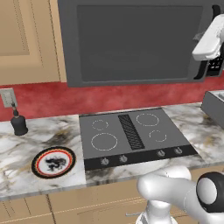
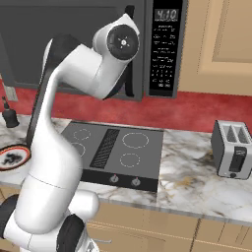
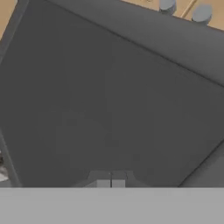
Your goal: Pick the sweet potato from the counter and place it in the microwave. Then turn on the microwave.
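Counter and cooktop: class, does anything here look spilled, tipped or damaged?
Nothing stands out. The plate lies flat on the counter, the toaster stands upright, and the microwave door is shut.

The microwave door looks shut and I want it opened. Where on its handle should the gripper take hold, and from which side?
Grip the black handle of the microwave near its middle, where the curve probably stands furthest off the door. It runs upright along the door's right edge, beside the button panel, so come straight in from the front with the jaws spread sideways across the bar.
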Tool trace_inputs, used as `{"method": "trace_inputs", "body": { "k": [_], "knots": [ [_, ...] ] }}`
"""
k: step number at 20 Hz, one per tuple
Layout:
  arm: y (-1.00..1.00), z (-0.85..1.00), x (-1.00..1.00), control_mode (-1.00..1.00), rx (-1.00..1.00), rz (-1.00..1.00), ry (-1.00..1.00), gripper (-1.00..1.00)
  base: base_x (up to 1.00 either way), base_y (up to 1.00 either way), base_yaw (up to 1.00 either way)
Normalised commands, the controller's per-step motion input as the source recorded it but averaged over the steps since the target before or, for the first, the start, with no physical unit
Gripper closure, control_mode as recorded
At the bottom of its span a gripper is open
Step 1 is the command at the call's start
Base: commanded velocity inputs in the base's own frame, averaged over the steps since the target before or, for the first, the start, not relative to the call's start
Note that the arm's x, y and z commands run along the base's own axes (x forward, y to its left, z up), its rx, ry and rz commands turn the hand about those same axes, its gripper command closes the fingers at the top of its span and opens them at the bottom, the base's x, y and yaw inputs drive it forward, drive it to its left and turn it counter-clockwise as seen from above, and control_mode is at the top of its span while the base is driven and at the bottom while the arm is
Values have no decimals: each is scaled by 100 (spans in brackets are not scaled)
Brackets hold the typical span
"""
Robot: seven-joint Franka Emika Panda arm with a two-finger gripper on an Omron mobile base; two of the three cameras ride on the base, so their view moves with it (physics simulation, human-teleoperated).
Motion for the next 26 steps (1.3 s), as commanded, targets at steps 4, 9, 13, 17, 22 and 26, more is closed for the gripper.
{"method": "trace_inputs", "body": {
  "k": [4, 9, 13, 17, 22, 26],
  "knots": [
    [0, 0, 39, -100, 1, 22, 5, 100, 0, 0, 0],
    [0, 0, 32, -100, 0, 18, 4, 100, 0, 0, 0],
    [0, 0, 35, -100, 0, 15, 3, 100, 0, 0, 0],
    [0, 1, -29, -100, 0, 9, 0, 100, 0, 0, 0],
    [-24, 18, -100, -100, 0, 0, 0, 100, 0, 0, 0],
    [-62, 5, -100, -100, 0, 0, 0, 100, 0, 0, 0]
  ]
}}
